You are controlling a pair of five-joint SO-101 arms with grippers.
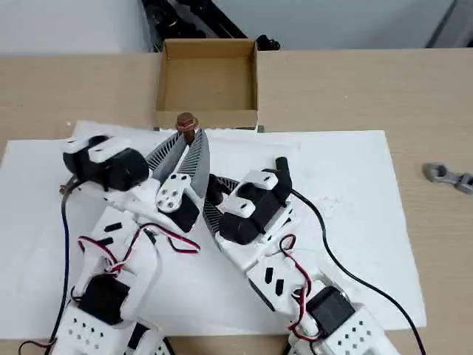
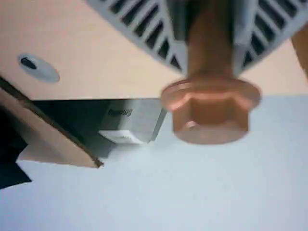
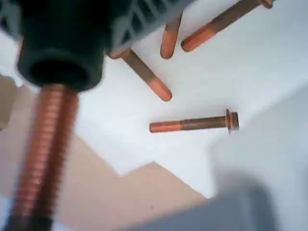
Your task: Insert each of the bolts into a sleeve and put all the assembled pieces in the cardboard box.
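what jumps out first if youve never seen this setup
A copper bolt, head out, sits clamped in the left gripper just before the cardboard box. Beside it the right gripper holds a black sleeve with a threaded shank sticking out; loose bolts lie on the white sheet.

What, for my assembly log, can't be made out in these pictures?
High view: tips of the right pincer are hidden behind the left pincer.
Right wrist view: blur hides how deep the bolt sits in the sleeve; the edge cuts some loose bolts.
Left wrist view: the top edge cuts off the bolt's shaft.
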